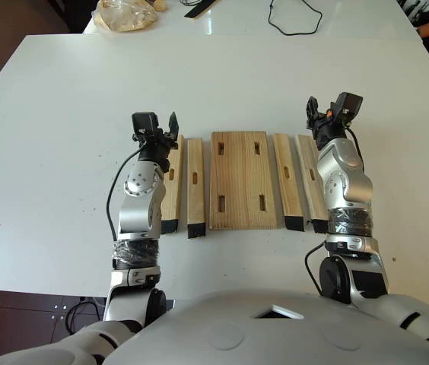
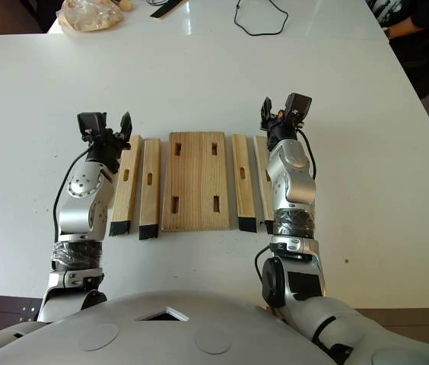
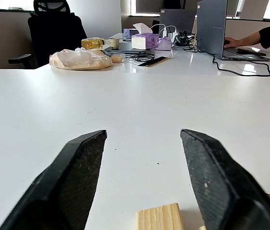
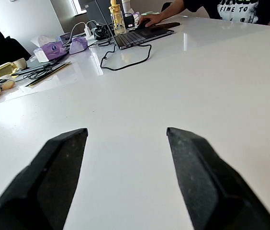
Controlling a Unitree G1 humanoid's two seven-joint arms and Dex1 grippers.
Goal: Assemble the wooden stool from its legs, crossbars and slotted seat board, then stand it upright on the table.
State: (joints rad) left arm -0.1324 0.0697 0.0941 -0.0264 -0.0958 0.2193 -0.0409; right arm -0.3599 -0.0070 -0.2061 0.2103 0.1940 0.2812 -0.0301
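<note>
**Head views.** Seat board (image 1: 239,179): lies flat at mid-table (image 1: 62,114), four slots facing up. Left slats (image 1: 195,186): two, just beside the board. Right slats (image 1: 286,181): two, on the opposite side. All four are slotted and dark-tipped at the near end. They lie in a row, probably so each can be picked in turn. Nothing is joined yet. Whether they are legs or crossbars cannot be told. Each outer slat is partly hidden under an arm. Left gripper (image 1: 155,123): over the outer left slat's far end. Right gripper (image 1: 319,110): just past the outer right slat's far end.

**Left wrist view.** Fingers (image 3: 77,177) are spread and grasp nothing. A slat end lies below them, cut off at the frame edge.

**Right wrist view.** Fingers (image 4: 53,167) are parted and empty, with white table ahead.
</note>
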